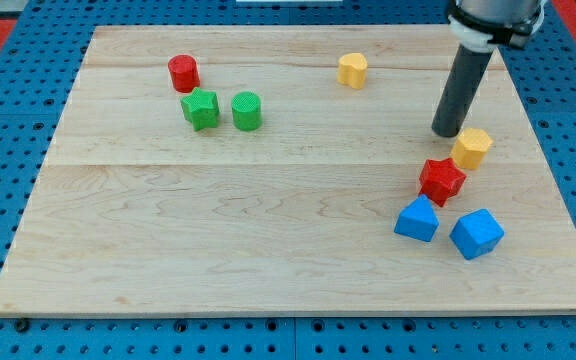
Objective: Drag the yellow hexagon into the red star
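Note:
The yellow hexagon (pixel 472 148) lies at the view's right on the wooden board. The red star (pixel 441 180) sits just below and to its left, touching or nearly touching it. My tip (pixel 449 132) rests on the board just left of the yellow hexagon and above the red star, close to both.
Two blue blocks (pixel 417 220) (pixel 477 234) lie below the red star. A yellow heart-like block (pixel 352 70) is at the top centre. A red cylinder (pixel 183 73), a green star (pixel 200 109) and a green cylinder (pixel 247 111) group at the upper left. The board's right edge (pixel 558 190) is near.

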